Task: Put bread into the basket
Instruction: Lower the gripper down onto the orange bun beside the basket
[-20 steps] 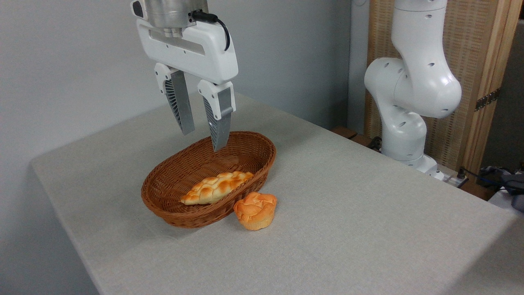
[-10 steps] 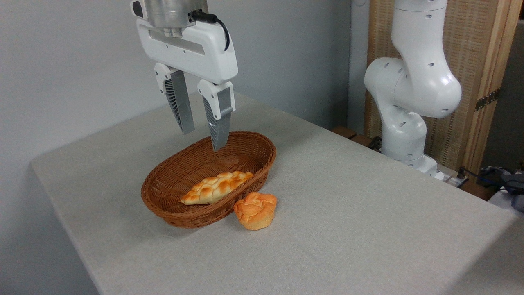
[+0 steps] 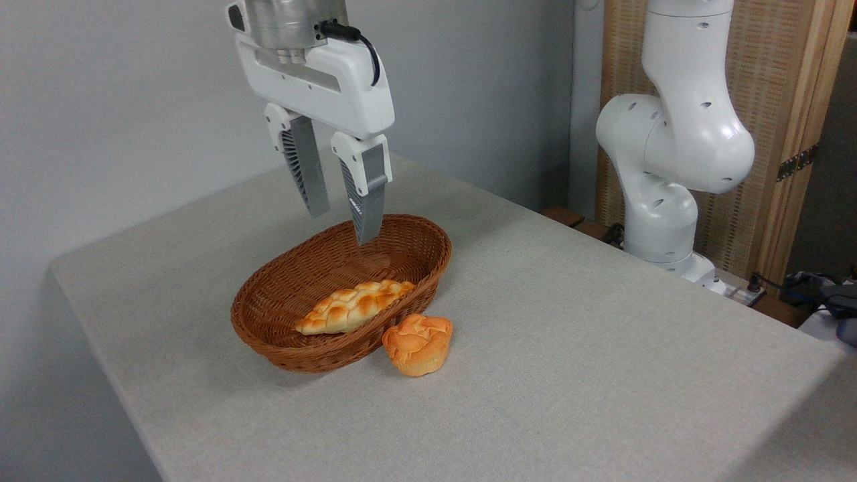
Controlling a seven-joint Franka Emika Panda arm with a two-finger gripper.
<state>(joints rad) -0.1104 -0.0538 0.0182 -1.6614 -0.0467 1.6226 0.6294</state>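
The bread [image 3: 418,344], a small orange-golden bun with a folded top, sits on the table touching the outside of the basket's near right wall. The basket [image 3: 282,296] is an oval brown wicker one. A long braided golden-and-white loaf [image 3: 355,305] lies inside it. My gripper [image 3: 343,227] hangs open and empty above the basket's far end, fingers pointing down. It is well above and behind the bun.
The grey cloth-covered table [image 3: 569,348] drops off at its left and near edges. The white arm base [image 3: 669,161] stands at the back right, in front of a wooden screen [image 3: 790,134]. Cables lie at the far right edge.
My gripper has shifted a little to the right over the basket's far end, still open. The bun, the loaf and the basket have not moved.
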